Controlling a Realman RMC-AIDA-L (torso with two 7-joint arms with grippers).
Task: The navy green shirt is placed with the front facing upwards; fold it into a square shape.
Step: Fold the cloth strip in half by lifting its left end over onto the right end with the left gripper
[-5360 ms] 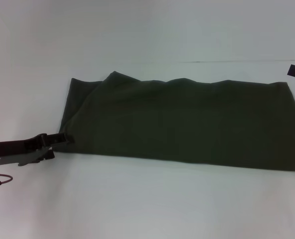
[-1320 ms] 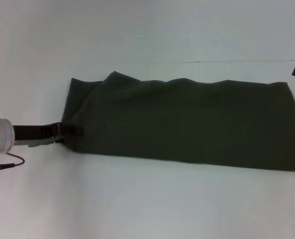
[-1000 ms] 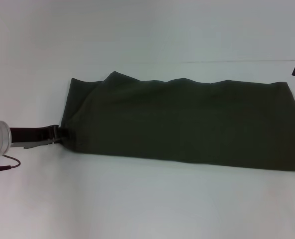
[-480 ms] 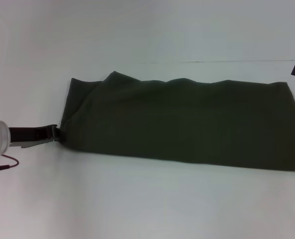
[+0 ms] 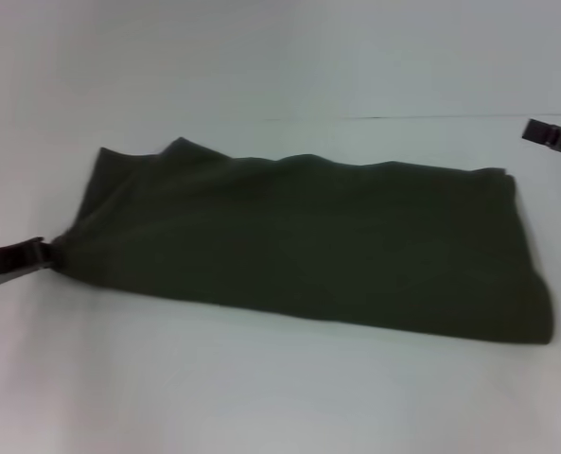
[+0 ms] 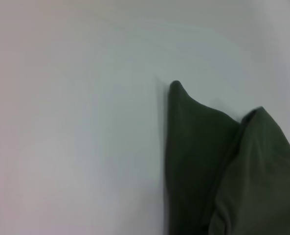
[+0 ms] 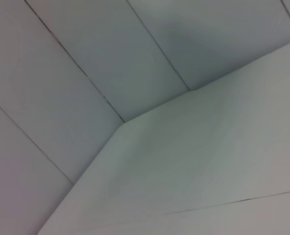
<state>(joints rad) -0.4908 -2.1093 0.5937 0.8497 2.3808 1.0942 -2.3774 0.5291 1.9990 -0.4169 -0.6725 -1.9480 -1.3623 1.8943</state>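
Note:
The navy green shirt (image 5: 308,241) lies on the white table (image 5: 261,397) folded into a long band running left to right. Its lettering and neck label are hidden. My left gripper (image 5: 42,255) is at the band's left end, low over the table, shut on the cloth's near left corner. The cloth there is drawn to a point. The left wrist view shows the shirt's (image 6: 203,161) folded left end with a pointed corner on the table. My right gripper (image 5: 548,134) hangs at the far right, above and behind the shirt, apart from it.
The table's back edge meets a pale wall (image 5: 261,57). The right wrist view shows only the white table (image 7: 208,161) and wall panels (image 7: 86,58).
The whole shirt has slid to the left, pulled by my left gripper, which has drawn back toward the left edge. The right gripper has come a little further into view.

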